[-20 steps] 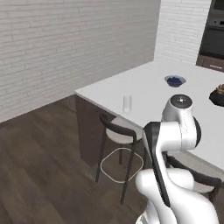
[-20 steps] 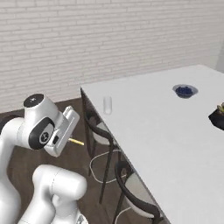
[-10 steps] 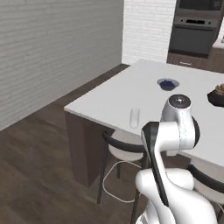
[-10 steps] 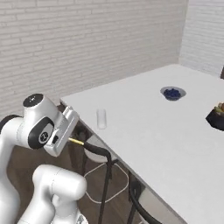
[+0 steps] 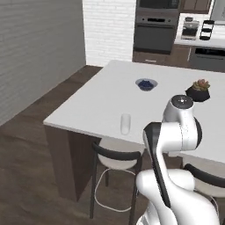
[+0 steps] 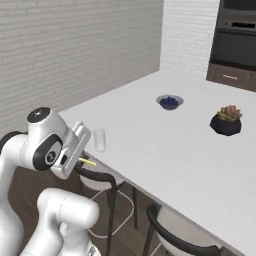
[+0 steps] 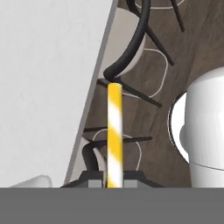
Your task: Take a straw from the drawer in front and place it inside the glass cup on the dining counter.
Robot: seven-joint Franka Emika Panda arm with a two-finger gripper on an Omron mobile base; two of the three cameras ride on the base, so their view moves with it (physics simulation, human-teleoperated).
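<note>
My gripper is shut on the straw, a thin yellow-and-white striped stick that points straight out from between the fingertips. In the right base view the gripper hangs just off the near edge of the dining counter, with the straw poking out toward the slab. The glass cup stands upright on the white top close to that edge, a little beyond and above the straw's tip. From the left it is the cup near the counter's front edge. The drawer is in view under the ovens.
A blue bowl and a potted plant in a dark pot stand farther back on the counter. Dark-framed stools are tucked under its near edge. Ovens line the back wall.
The whole scene has shifted, so the base has driven along the counter; the ovens have come into view. My arm holds the same pose with the straw still gripped.
</note>
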